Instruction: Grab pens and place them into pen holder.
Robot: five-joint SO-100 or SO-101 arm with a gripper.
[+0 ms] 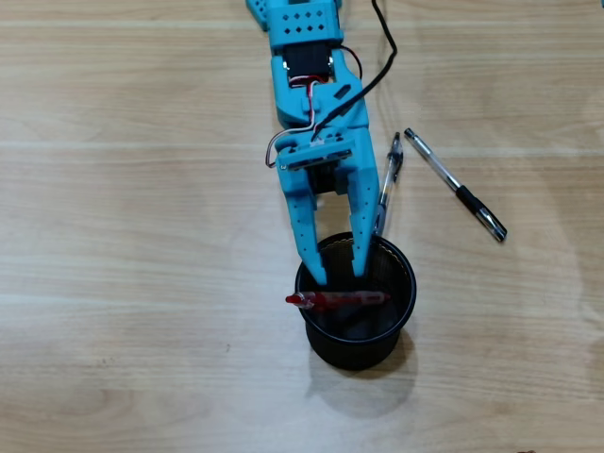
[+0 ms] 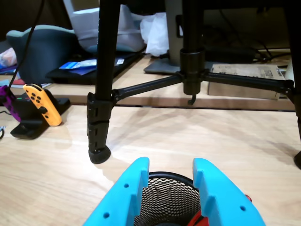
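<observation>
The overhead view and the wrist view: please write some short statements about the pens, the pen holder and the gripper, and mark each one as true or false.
1. The red pen lies across the mouth of the pen holder. True.
2. The gripper is over the pen holder. True.
3. All pens are inside the pen holder. False: one clear pen lies on the table, apart from the holder, and another pen lies beside the arm.
4. The pen holder is tipped on its side. False: it stands upright.
5. In the wrist view, a tripod leg stands on the table beyond the gripper. True.
</observation>
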